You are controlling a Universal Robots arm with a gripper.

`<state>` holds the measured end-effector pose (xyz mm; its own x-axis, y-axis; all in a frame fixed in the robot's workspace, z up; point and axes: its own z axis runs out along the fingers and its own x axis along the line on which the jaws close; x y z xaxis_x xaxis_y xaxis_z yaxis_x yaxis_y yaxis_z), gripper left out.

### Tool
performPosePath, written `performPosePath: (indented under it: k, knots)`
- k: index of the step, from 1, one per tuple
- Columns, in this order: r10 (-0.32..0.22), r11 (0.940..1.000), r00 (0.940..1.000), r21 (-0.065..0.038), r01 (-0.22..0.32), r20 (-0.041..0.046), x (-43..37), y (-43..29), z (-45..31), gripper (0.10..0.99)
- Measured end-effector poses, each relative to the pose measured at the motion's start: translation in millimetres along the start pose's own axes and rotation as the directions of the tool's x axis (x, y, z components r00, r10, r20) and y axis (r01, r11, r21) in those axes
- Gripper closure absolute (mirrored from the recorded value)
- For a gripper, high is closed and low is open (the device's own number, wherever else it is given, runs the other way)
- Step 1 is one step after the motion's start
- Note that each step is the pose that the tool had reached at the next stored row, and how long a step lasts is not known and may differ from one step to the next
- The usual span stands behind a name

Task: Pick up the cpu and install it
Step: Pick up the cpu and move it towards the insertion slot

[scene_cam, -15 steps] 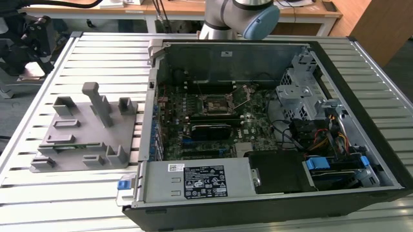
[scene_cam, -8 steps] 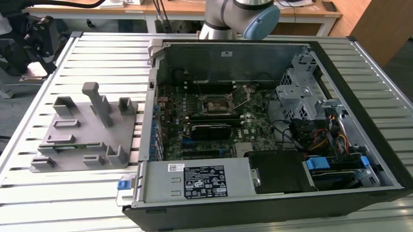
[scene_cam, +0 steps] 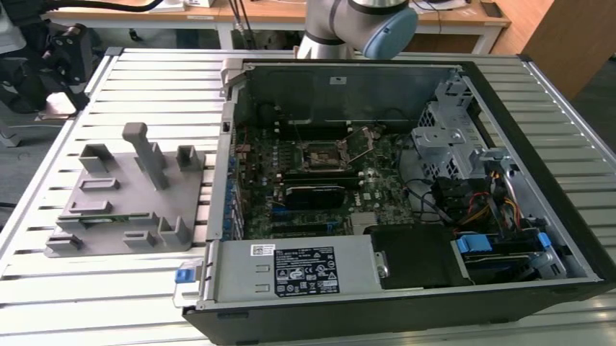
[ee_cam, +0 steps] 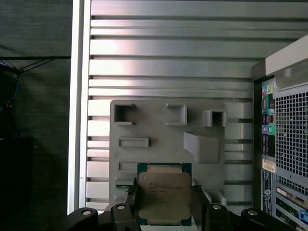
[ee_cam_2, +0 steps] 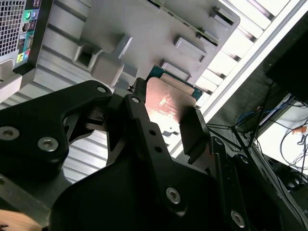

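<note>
Underneath, a table (scene_cam: 115, 288) of pale aluminium slats is carrying everything. Its long grooves are running across the exterior view, and a raised metal rail is edging it. Behind the table a wooden desk (scene_cam: 452, 18) is standing, and some black equipment (scene_cam: 58, 54) is sitting off the corner on the exterior view's left. Beyond the table's edge, in the second wrist view, loose cables (ee_cam_2: 284, 139) are trailing over a dark floor.

Counting now: one computer case (scene_cam: 539, 180) is lying open on its side, showing one motherboard (scene_cam: 318, 194) with one black-framed socket (scene_cam: 322, 155) (its retaining frame appears to be standing open). One grey fixture (scene_cam: 130, 194) is resting on the slats just beside the case, on the exterior view's left, with several upright blocks rising from it. One arm (scene_cam: 361, 21) is reaching in from the far side of the table.

One gripper (ee_cam: 164, 208) is hanging over the fixture, and its two black fingers (ee_cam_2: 144, 125) are pressing against opposite edges of the one cpu (ee_cam: 163, 195) — the jaws are sitting wide, clamping the chip between them. The cpu is riding in that grip with its metal top facing the first wrist camera, raised off the fixture and well apart from the socket. In both wrist views the case's ported rear panel is showing beside the fixture.
</note>
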<state>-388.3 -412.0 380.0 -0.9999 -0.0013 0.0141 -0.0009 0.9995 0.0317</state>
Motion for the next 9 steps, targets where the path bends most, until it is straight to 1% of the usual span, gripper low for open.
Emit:
performPosePath:
  k: [9]
  knots:
    - [0.0,1.0,1.0,0.0,0.0,0.0,-6.7,0.0,-0.1,0.561]
